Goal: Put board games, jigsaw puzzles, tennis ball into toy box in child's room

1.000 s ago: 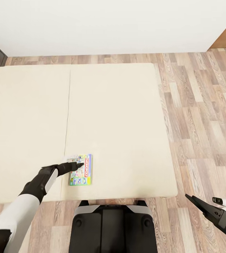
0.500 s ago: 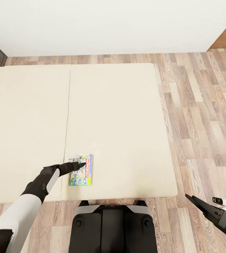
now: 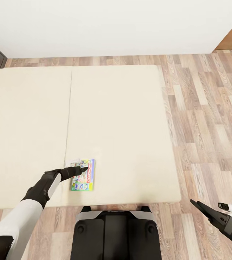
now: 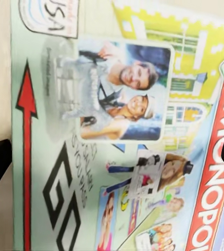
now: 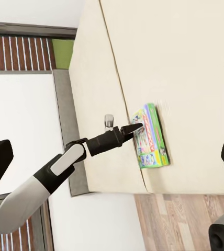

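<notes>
bedroom, cream bed [image 3: 123, 119], plank floor [image 3: 206, 119]
</notes>
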Available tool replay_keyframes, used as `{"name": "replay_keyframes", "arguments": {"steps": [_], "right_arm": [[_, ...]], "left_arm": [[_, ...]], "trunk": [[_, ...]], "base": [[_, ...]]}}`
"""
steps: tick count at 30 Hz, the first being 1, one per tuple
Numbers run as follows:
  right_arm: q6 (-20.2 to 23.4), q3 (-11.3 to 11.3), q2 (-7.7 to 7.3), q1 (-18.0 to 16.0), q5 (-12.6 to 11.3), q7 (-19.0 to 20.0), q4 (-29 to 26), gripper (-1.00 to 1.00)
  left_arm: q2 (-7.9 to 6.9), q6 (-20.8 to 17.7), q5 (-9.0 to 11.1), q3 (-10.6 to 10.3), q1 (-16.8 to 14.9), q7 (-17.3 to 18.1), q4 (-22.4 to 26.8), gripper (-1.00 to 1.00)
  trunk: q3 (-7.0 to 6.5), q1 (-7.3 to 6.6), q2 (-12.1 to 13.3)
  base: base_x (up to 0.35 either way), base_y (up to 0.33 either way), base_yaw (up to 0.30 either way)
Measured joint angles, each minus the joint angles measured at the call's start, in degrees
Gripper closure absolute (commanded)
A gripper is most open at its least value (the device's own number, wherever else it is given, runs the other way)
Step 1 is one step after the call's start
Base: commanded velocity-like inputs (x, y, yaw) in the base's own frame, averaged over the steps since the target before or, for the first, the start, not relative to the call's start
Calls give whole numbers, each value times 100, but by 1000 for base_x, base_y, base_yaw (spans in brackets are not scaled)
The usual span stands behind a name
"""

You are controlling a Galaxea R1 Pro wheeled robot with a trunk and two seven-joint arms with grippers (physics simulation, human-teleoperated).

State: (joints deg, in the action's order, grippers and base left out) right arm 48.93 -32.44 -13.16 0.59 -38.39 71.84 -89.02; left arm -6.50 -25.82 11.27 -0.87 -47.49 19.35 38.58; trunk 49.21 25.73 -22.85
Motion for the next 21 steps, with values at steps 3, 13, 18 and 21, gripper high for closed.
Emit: {"name": "replay_keyframes", "arguments": {"steps": [3,13,18,21], "right_arm": [[0,0,0,0,0,1,-2,-100],[0,0,-6,0,-1,-2,0,-100],[6,5,-9,0,-1,-6,-4,-100],[7,7,-9,0,-1,-6,-3,-100]], "left_arm": [[0,-9,18,0,1,3,-2,-100],[5,-21,57,8,2,9,-4,-100],[6,-32,73,9,3,13,-5,-100],[5,-35,76,8,3,14,-5,-100]], "trunk": [[0,0,1],[1,1,1],[1,1,1],[1,1,1]], "base": [[0,-201,0],[0,-58,0],[0,-5,0],[0,-1,0]]}}
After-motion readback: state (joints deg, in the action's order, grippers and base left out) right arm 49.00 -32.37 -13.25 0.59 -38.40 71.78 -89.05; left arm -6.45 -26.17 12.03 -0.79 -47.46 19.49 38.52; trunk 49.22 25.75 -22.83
